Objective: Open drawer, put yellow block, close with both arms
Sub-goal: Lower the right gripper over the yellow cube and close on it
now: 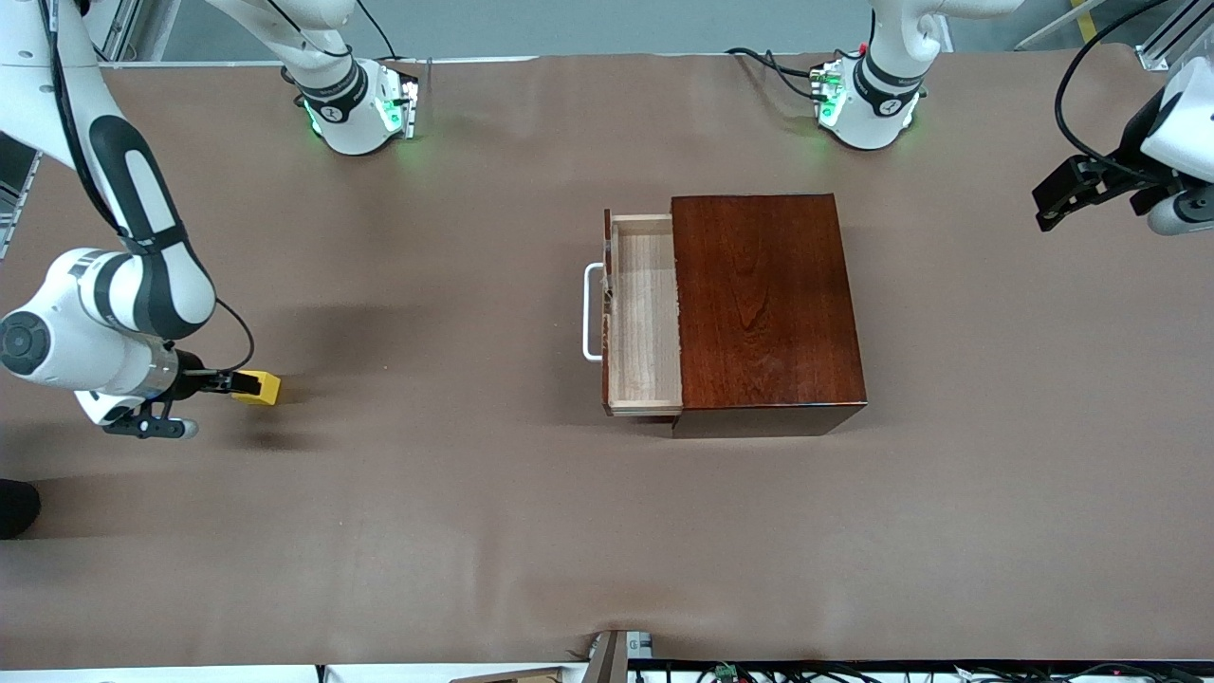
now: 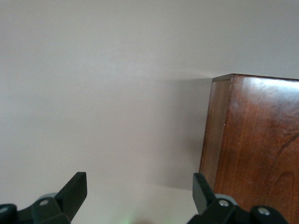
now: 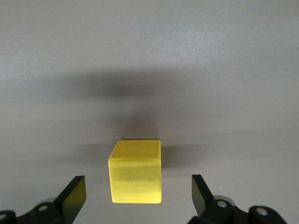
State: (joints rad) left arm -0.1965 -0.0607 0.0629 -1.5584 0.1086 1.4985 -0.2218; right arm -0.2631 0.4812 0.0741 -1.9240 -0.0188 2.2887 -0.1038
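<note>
Block (image 3: 136,171) lies between right claw's (image 3: 135,193) spread fingers (image 3: 74,195)

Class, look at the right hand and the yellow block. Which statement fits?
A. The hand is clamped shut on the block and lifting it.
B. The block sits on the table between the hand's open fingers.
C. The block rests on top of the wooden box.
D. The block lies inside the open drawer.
B: the right wrist view shows the yellow block on the table, clear gaps separating it from both fingers of the open right hand.
</note>
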